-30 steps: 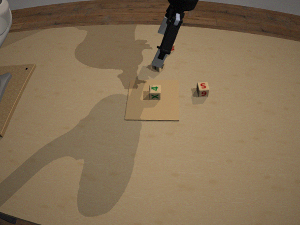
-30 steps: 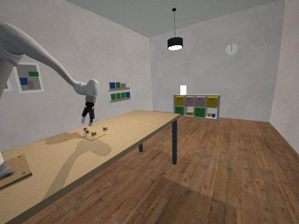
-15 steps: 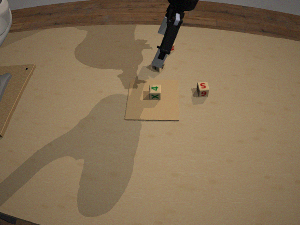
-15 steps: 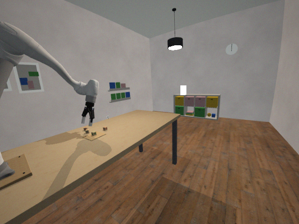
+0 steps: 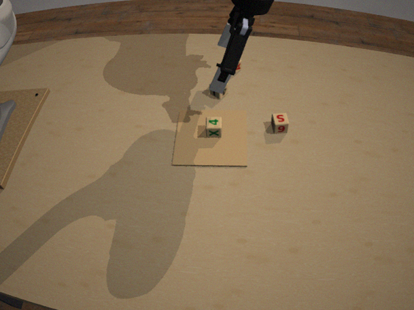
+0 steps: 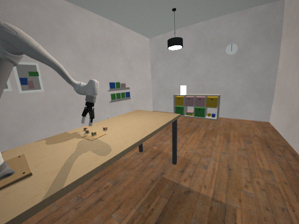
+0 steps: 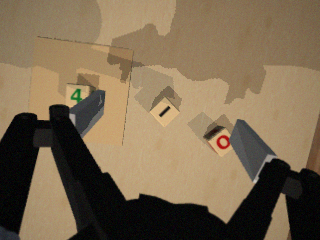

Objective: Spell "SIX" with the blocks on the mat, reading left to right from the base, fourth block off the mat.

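My gripper (image 5: 219, 68) (image 6: 87, 123) (image 7: 169, 116) is open and empty, high above a block (image 5: 218, 93) (image 6: 87, 131) (image 7: 164, 112) with a black I on top. That block stands diagonally off the mat (image 5: 231, 154) (image 6: 97, 136) (image 7: 112, 125). A block (image 5: 213, 126) (image 6: 93, 133) (image 7: 76, 93) on the mat shows a green 4 on top and a green X on its side. The S block (image 5: 280, 122) (image 6: 104, 128) lies off the mat, S up, red 9 on its side. The red O block (image 5: 238, 66) (image 6: 85, 129) (image 7: 220, 141) is off the mat, partly hidden by my finger in the top view.
The arm's base plate (image 5: 26, 128) (image 6: 21, 166) is at the left end of the table. The O block stands near the I block, beneath one finger in the wrist view. The table's back edge lies beyond the O block.
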Robot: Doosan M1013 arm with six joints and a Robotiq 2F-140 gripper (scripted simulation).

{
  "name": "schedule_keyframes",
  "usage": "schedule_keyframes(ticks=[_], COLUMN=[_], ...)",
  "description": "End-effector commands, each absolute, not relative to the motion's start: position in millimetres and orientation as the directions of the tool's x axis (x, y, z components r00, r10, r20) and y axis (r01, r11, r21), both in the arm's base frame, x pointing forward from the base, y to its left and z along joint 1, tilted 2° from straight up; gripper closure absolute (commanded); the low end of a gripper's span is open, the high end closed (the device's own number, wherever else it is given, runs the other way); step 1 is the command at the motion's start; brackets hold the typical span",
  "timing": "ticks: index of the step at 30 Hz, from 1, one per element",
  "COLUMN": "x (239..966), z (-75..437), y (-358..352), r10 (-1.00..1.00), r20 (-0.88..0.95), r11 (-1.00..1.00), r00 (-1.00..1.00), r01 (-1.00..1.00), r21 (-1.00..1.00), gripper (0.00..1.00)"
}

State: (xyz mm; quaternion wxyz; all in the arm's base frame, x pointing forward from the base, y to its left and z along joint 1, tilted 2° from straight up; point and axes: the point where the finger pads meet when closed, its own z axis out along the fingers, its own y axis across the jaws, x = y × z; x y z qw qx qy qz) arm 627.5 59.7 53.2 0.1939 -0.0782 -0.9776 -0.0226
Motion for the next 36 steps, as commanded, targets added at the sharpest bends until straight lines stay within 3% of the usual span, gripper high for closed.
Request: schedule_keyframes(ticks=[1,11,36], x=[637,742,744], z=[53,47,47], y=[49,-51,-52], r10=[0.137,0.137,0.137], r20=[0.379,0.379,0.379], r11=[0.988,0.988,0.988], r00=[-0.915,-0.915,-0.915], r01=[0.152,0.153,0.153], r21=[0.011,0.010,0.010], gripper=[0.00,0.00,0.00])
